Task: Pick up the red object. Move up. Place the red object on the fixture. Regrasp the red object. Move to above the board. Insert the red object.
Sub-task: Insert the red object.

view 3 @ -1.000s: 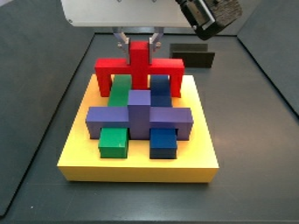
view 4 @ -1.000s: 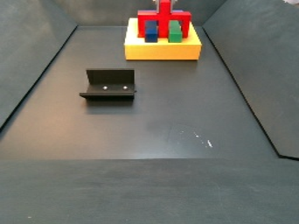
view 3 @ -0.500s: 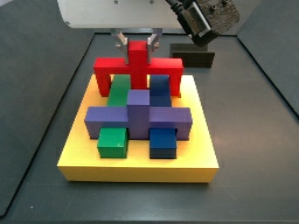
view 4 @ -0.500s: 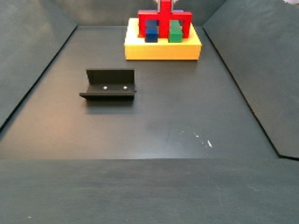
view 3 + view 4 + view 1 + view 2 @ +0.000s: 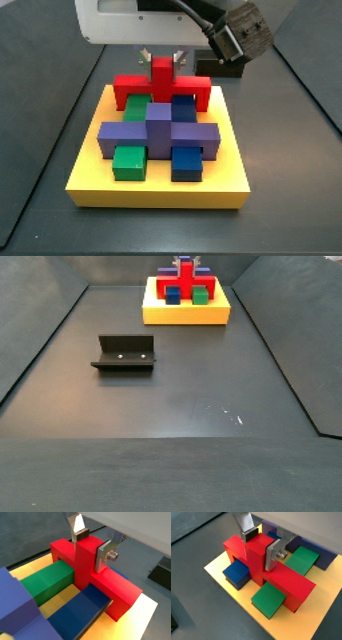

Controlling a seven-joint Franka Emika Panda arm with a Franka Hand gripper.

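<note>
The red object (image 5: 160,86) stands at the far end of the yellow board (image 5: 160,192), its prongs pointing down into the board behind the purple block (image 5: 160,134). My gripper (image 5: 162,57) is shut on its upright stem from above. In both wrist views the silver fingers (image 5: 105,555) (image 5: 274,555) press flat on opposite sides of the stem of the red object (image 5: 100,579) (image 5: 286,578). The red object (image 5: 183,281) shows on the board (image 5: 187,314) at the far end of the floor. The fixture (image 5: 124,353) stands apart on the floor, with nothing on it.
Green (image 5: 128,160) and blue (image 5: 187,162) blocks sit in the board's near slots, and run on under the red bar. Dark walls ring the floor. The arm's camera housing (image 5: 241,30) hangs above the far right.
The gripper has come down with the red object. Its bar sits lower and its prongs have sunk further into the board.
</note>
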